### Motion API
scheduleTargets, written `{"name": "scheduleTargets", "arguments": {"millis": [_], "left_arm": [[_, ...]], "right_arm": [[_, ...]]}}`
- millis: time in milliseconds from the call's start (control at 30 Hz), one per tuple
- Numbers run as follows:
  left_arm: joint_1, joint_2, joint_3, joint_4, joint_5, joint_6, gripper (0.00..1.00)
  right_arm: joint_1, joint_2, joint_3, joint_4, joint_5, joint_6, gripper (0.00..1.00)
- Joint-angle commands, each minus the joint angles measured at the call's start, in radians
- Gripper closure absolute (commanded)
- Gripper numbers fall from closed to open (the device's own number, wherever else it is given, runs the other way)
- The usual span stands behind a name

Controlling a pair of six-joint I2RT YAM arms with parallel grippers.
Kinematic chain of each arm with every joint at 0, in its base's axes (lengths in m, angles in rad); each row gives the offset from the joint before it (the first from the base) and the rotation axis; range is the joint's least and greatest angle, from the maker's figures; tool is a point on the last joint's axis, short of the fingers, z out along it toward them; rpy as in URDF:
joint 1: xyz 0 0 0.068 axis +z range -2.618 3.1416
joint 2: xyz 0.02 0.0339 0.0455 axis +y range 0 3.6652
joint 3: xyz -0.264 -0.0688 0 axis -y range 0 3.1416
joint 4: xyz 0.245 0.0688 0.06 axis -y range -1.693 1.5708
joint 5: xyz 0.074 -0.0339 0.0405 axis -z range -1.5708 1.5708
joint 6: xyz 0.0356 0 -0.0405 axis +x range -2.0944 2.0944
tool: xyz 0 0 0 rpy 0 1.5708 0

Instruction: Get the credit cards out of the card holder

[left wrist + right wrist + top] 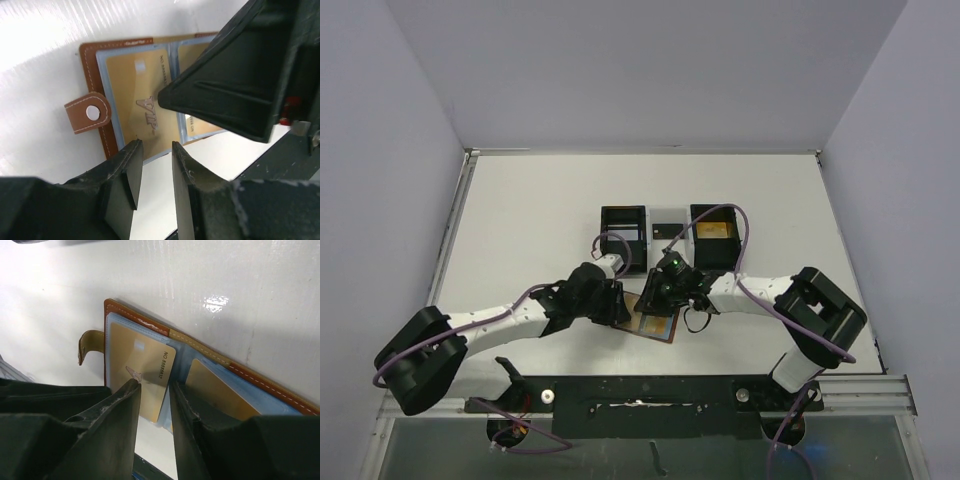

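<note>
Our card holder (pixel 655 322) lies open, 2 credit cards (pixel 135 95) inside. Left gripper (pixel 156 145) slightly apart at its edge; right gripper (pixel 154 385) at 1 card, can't tell if we're gripping. Unpinned, holder might lift too.

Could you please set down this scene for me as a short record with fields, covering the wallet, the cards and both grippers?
Card holder: small reddish-brown leather bifold wallet, lying open on the white table
Cards: two thin gold-tan rectangular cards, one by the snap tab, one in the other half, each in a blue-grey pocket
Left gripper: jaws slightly apart at the wallet's edge, holding nothing
Right gripper: jaws narrowly apart, tips at the card by the snap tab, not clamped on it
Tray: black-and-white compartment tray, behind the wallet
</note>
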Motion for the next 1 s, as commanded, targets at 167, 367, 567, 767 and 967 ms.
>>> {"name": "scheduleTargets", "arguments": {"millis": [167, 367, 567, 767, 967], "left_arm": [[-0.037, 0.126, 0.052, -0.041, -0.103, 0.029, 0.73], [-0.041, 0.126, 0.043, -0.056, -0.131, 0.026, 0.73], [-0.042, 0.115, 0.022, -0.019, -0.108, 0.007, 0.73], [-0.041, 0.118, 0.023, -0.006, -0.089, -0.004, 0.73], [-0.04, 0.07, 0.031, -0.035, -0.132, -0.029, 0.69]], "right_arm": [[-0.019, 0.001, -0.047, 0.068, 0.0, 0.031, 0.71], [-0.02, 0.005, -0.057, 0.06, 0.017, 0.051, 0.72], [-0.026, -0.009, -0.119, 0.193, -0.018, 0.088, 0.82], [-0.029, -0.014, -0.143, 0.273, -0.03, 0.095, 0.95], [-0.036, -0.033, -0.138, 0.236, -0.033, 0.056, 1.0]]}}
